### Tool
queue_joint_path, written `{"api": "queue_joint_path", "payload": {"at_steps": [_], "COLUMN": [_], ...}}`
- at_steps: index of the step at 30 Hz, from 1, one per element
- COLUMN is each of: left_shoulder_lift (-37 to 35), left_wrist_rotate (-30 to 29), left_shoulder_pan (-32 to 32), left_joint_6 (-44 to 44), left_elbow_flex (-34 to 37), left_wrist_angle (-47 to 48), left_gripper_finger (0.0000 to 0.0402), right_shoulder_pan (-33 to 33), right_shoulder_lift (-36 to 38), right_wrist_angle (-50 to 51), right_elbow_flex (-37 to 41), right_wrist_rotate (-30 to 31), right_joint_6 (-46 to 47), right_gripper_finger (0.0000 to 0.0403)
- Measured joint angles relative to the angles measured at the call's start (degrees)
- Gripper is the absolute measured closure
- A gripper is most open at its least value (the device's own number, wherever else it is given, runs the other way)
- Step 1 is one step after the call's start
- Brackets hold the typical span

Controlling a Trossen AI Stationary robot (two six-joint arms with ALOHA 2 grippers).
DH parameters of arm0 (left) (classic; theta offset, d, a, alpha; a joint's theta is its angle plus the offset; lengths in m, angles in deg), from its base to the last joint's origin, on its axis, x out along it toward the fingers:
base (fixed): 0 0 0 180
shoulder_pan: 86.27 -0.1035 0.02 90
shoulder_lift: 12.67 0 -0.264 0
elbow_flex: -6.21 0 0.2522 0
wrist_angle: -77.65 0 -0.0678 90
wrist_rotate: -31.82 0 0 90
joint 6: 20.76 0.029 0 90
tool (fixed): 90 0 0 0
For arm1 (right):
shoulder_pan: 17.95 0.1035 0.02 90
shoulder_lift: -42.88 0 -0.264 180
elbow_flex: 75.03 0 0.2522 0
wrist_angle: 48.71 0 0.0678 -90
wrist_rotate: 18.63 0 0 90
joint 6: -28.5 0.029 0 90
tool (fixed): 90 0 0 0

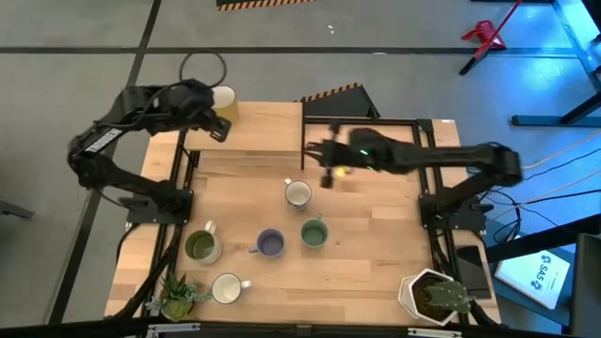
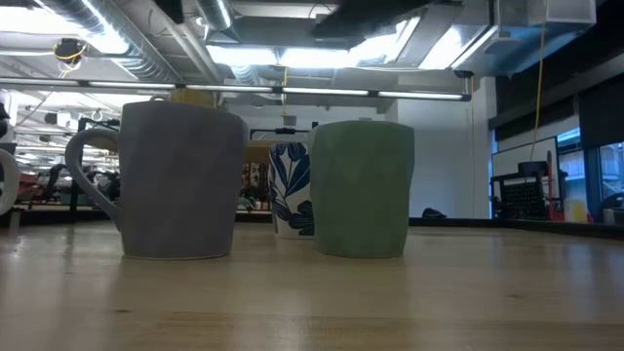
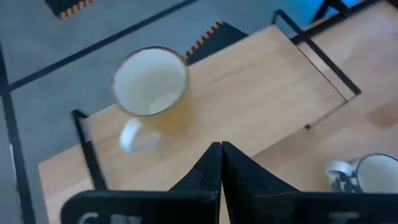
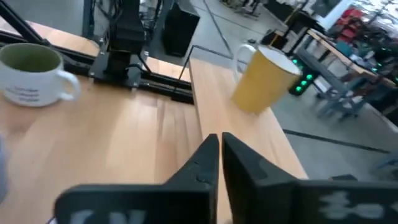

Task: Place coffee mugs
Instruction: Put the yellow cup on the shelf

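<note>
The pale yellow mug [image 1: 223, 99] stands upright at the table's far left corner, also visible in the left wrist view [image 3: 152, 90] and the right wrist view [image 4: 264, 78]. My left gripper [image 1: 218, 130] [image 3: 221, 152] hovers just near of it, shut and empty. My right gripper [image 1: 326, 161] [image 4: 217, 142] hangs over the table's far middle, shut and empty. The white blue-patterned mug [image 1: 298, 194] [image 2: 292, 190], purple-blue mug [image 1: 270, 244] [image 2: 175, 180], sage green mug [image 1: 314, 233] [image 2: 361, 190], olive-lined mug [image 1: 202, 246] [image 4: 34, 74] and cream mug [image 1: 226, 288] stand upright on the table.
A small leafy plant [image 1: 178, 296] sits at the near left corner and a white plant pot [image 1: 434, 296] at the near right corner. A black frame [image 1: 302, 141] borders the far part of the wooden table [image 1: 376, 235]. Bare wood lies right of the mugs.
</note>
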Motion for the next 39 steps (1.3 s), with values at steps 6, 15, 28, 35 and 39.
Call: {"api": "queue_joint_path", "payload": {"at_steps": [6, 15, 28, 35, 39], "left_shoulder_lift": [-2.68, -4.89, -5.59, -5.60, -5.60], "left_wrist_rotate": [-1.14, -1.16, -1.58, -1.58, -1.56], "left_shoulder_pan": [0.02, 0.02, 0.00, 0.00, 0.02], "left_joint_6": [-1.01, -1.01, -0.83, -0.79, -1.01], "left_elbow_flex": [0.00, 0.00, 0.00, 0.00, 0.00], "left_wrist_angle": [-0.06, -0.07, 0.33, 1.48, 1.72], "left_gripper_finger": [0.0401, 0.0401, 0.0401, 0.0402, 0.0402], "right_shoulder_pan": [-2.91, -6.09, -10.01, -10.76, -11.48], "right_shoulder_lift": [-16.01, -34.46, -47.82, -50.09, -51.02], "right_wrist_angle": [3.98, 10.12, 8.59, 5.38, 2.80], "right_elbow_flex": [-18.99, -44.20, -57.79, -58.52, -58.58], "right_wrist_rotate": [-6.50, -5.83, -6.88, -5.69, -4.41], "right_joint_6": [-1.17, -7.97, -6.81, -6.41, -6.33], "right_gripper_finger": [0.0400, 0.0402, 0.0403, 0.0403, 0.0403]}}
